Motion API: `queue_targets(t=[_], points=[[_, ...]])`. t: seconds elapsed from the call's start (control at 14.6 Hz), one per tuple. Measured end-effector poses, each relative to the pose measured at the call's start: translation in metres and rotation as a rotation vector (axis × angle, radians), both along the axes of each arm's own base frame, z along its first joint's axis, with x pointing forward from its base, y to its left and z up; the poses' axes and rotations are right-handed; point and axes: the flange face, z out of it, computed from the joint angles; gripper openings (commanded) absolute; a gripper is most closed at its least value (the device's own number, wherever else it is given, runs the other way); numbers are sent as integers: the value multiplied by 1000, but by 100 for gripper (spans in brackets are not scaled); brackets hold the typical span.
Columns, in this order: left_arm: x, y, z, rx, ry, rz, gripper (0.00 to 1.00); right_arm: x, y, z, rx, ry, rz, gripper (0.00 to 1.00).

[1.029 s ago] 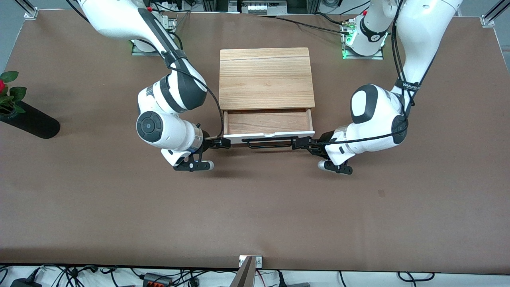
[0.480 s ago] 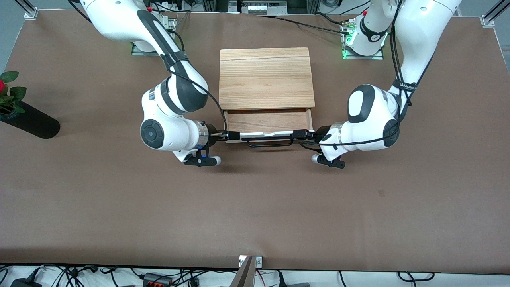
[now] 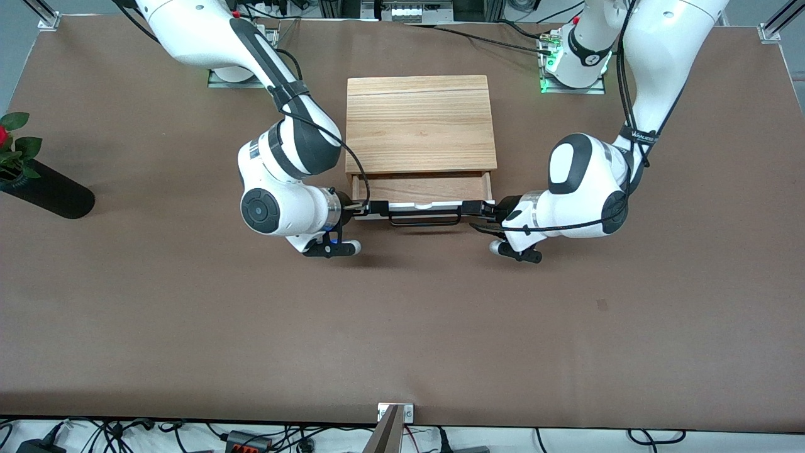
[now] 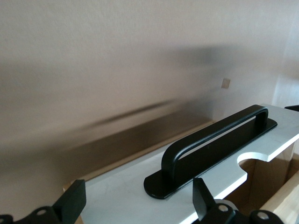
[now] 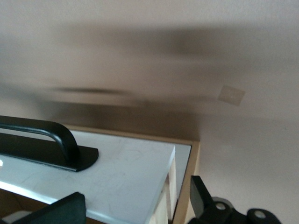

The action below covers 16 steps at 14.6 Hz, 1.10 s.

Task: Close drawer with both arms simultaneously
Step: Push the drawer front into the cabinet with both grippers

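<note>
Your drawer point(image 3: 422, 187) is part open, nearer the camera than its cabinet point(image 3: 420, 123). Left gripper point(image 3: 476, 210) and right gripper point(image 3: 370, 207), fingers spread, bracket the white front's point(image 3: 418, 206) corners. It's stiff, probably light: push evenly there, not the handle point(image 3: 423, 218).

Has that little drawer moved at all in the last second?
Yes. The drawer has slid farther into the cabinet, away from the front camera: less of its wooden floor shows below the fixed cabinet top, with the left gripper and right gripper against its white front.

You had the drawer point(image 3: 422, 189), a shallow wooden tray with white front and black bar handle point(image 3: 423, 217), partly open from its oak cabinet point(image 3: 420, 123) near the table's base-side edge, midway along.
</note>
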Motion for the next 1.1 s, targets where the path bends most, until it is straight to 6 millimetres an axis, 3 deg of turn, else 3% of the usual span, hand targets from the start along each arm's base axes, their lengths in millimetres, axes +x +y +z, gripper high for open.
queue_targets(t=[0.21, 0.48, 0.62, 0.89, 1.1], points=[[-2, 0, -1, -1, 20, -10, 100, 3, -7, 1, -22, 5, 12, 100], [-12, -2, -5, -5, 83, -51, 100, 25, -47, -2, -40, -1, -16, 100], [-17, -2, -6, -5, 109, -67, 100, 18, -41, -8, -45, 29, 5, 100], [-23, -2, -8, -7, 151, -93, 100, -23, -8, -18, -85, 164, 121, 100], [-29, -3, -9, -9, 186, -116, 100, -29, -2, -21, -96, 179, 137, 100]])
